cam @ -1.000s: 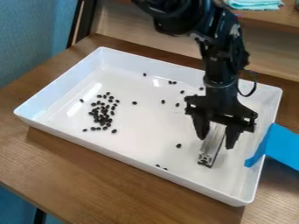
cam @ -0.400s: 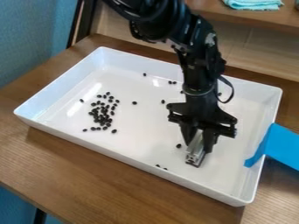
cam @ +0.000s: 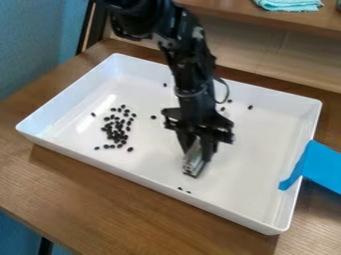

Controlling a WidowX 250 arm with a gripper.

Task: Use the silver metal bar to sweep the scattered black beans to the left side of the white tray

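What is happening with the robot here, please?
The gripper has a metal bar between its fingers, low over the middle of a white tray. Most of the small black beans lie in a loose cluster to the left in the picture, with a few scattered elsewhere. Blue tape is on the tray's right edge.

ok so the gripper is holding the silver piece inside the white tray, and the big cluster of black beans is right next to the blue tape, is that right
Not quite: the big cluster of black beans is toward the opposite end of the white tray from the blue tape, as the camera view shows. The gripper is holding the silver piece inside the tray.
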